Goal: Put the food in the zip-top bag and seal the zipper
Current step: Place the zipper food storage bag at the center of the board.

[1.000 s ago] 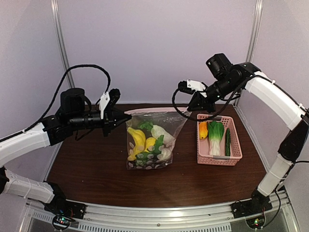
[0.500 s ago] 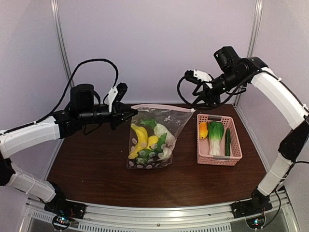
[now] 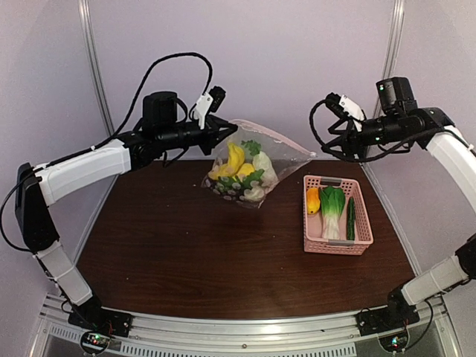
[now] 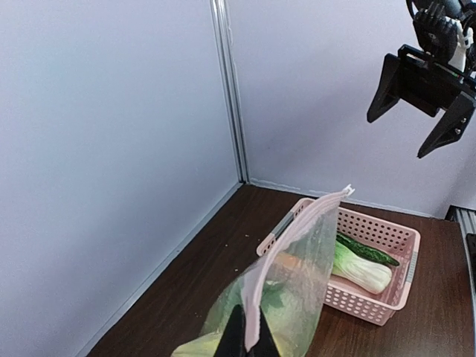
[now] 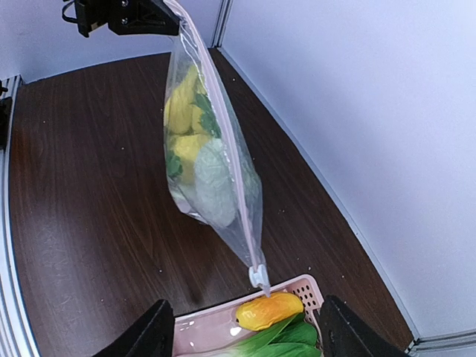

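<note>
The zip-top bag (image 3: 256, 169) hangs in the air above the table's back, tilted, with bananas (image 3: 234, 158), a white radish (image 3: 262, 163) and grapes (image 3: 238, 190) inside. My left gripper (image 3: 226, 133) is shut on its upper left corner, pinching the pale pink zipper (image 4: 286, 245) between its fingertips (image 4: 239, 338). In the right wrist view the zipper (image 5: 222, 149) runs down to a white slider (image 5: 258, 277) at the free corner. My right gripper (image 3: 333, 141) stands open to the right of the bag, apart from it, with nothing between its fingers (image 5: 149, 336).
A pink basket (image 3: 364, 223) at the right holds a yellow-orange fruit (image 3: 313, 199), leafy greens (image 3: 332, 208) and a dark green cucumber (image 3: 350, 218). Grey walls close the back and sides. The brown table (image 3: 186, 253) lies below the hanging bag.
My left arm has lifted the bag off the table, up and to the right. My right gripper has let go of the bag's right corner, opened and drawn back to the right.
</note>
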Controlling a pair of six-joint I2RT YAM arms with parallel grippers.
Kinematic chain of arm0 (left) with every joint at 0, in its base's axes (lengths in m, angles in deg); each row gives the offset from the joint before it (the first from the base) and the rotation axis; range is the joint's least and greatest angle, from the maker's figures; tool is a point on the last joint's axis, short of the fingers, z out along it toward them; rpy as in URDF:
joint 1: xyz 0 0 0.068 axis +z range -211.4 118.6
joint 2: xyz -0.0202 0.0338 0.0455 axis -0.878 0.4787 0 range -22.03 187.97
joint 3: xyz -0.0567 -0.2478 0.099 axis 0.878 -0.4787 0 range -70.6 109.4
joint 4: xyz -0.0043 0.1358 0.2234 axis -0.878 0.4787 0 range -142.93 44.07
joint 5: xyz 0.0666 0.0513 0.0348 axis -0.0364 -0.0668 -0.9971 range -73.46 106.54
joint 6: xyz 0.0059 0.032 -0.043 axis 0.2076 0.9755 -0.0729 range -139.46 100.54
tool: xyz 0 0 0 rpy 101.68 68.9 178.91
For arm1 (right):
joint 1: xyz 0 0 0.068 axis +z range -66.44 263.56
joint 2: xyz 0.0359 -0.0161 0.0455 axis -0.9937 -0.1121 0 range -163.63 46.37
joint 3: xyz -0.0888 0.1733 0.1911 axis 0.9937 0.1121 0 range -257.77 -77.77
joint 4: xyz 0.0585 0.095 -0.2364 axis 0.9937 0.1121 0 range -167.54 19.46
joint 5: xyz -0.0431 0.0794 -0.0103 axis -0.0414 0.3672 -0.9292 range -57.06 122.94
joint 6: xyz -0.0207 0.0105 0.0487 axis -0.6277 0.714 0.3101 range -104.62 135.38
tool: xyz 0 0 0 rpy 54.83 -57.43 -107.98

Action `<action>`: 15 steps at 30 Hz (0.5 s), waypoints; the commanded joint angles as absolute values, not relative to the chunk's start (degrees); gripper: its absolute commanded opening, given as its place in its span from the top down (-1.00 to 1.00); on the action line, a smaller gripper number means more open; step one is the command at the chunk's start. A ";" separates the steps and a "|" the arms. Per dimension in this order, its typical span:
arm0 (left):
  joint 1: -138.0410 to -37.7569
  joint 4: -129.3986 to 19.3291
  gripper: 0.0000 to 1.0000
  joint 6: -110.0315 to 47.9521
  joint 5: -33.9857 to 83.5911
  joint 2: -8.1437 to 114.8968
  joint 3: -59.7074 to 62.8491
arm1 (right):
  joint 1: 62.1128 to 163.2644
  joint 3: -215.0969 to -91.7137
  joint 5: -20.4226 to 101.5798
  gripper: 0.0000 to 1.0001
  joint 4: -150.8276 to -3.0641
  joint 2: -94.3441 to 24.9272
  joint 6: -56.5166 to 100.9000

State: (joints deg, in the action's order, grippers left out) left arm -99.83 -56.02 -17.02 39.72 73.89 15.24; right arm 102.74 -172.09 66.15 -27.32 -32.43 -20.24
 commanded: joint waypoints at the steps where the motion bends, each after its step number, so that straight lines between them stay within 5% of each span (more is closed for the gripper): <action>1: -99.46 -61.34 1.00 -17.59 46.35 70.93 13.29 | 102.48 -164.88 67.35 -0.42 -34.36 -25.77 -17.48; 9: -101.79 -54.00 0.86 -16.53 56.52 67.50 -7.03 | 102.41 -153.85 70.66 -0.43 -37.31 -21.35 -16.87; 15: -105.15 -46.24 0.99 -14.63 58.50 67.86 -10.93 | 102.46 -150.49 72.19 -0.43 -37.86 -18.69 -16.32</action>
